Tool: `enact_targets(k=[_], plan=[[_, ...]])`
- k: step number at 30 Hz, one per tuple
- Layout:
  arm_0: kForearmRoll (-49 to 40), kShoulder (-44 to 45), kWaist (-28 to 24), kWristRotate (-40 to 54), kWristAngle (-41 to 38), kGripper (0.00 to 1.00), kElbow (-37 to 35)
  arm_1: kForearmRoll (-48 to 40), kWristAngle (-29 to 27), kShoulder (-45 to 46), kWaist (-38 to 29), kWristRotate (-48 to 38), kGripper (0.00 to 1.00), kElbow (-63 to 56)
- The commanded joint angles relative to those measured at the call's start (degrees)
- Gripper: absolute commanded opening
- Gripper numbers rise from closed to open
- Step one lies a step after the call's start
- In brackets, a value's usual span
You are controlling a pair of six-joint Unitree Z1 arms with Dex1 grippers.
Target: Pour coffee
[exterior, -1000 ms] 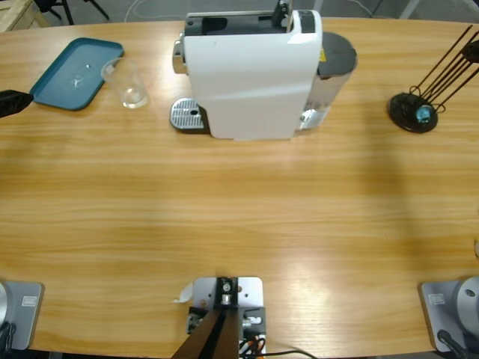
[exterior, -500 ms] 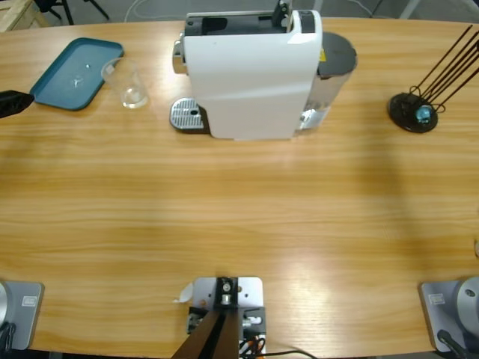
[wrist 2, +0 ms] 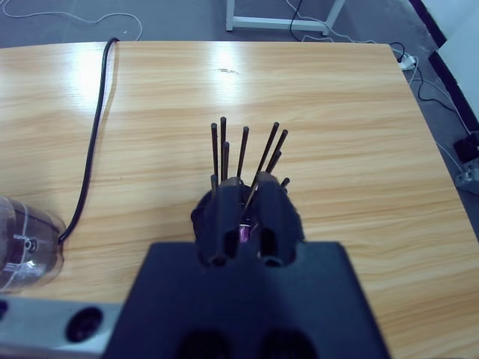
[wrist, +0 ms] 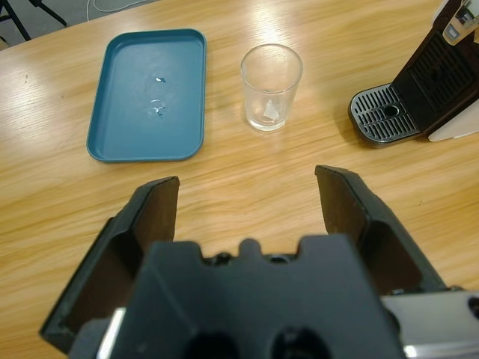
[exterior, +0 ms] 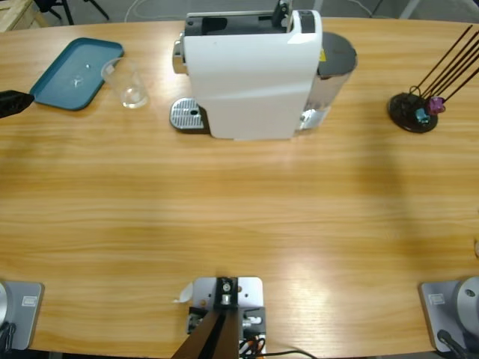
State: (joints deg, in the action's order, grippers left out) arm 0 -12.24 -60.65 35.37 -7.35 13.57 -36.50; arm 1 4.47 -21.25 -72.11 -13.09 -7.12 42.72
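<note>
An upright clear glass tumbler (wrist: 271,86) stands between the teal tray (wrist: 127,112) and the coffee machine's drip grate (wrist: 383,123). No tan coffee shows in the tumbler (exterior: 129,84). My left gripper (wrist: 247,179) is open and points at it from a short way off; only its tip (exterior: 10,102) shows at the high view's left edge. My right gripper (wrist 2: 244,213) is shut in front of the black rod rack (wrist 2: 247,153). A small purple capsule (wrist 2: 244,233) shows at the slit between the jaws; I cannot tell whether they touch it.
The white coffee machine (exterior: 251,71) stands at the back middle, its clear water tank (wrist 2: 22,250) and black cable (wrist 2: 93,134) to one side. The rod rack (exterior: 413,112) at the back right carries a purple capsule (exterior: 436,105).
At the rack's foot a purple capsule now shows where only a blue one showed before. The tumbler, tray, machine and left gripper tip have not moved.
</note>
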Motion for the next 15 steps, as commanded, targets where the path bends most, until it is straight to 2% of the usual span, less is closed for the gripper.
enact_targets(k=[1, 7, 11, 15], plan=[[0.64, -1.79, 0.05, -0.72, 0.76, 0.780, 1.60, 1.24, -0.78, 8.02, 0.24, -3.92, 0.775, -9.55], [0.64, -1.86, 0.05, -0.73, 0.76, 0.780, 1.60, -2.84, 0.70, 8.64, 0.17, -5.59, 0.777, -14.33], [0.64, -2.02, 0.05, -0.72, 0.67, 0.780, 1.60, -8.69, 1.45, 4.05, 0.08, -8.29, 0.853, -17.63], [0.64, -2.35, 0.05, -0.72, 0.67, 0.780, 1.52, -13.97, 0.06, -0.78, 0.08, -10.40, 0.849, -19.53]])
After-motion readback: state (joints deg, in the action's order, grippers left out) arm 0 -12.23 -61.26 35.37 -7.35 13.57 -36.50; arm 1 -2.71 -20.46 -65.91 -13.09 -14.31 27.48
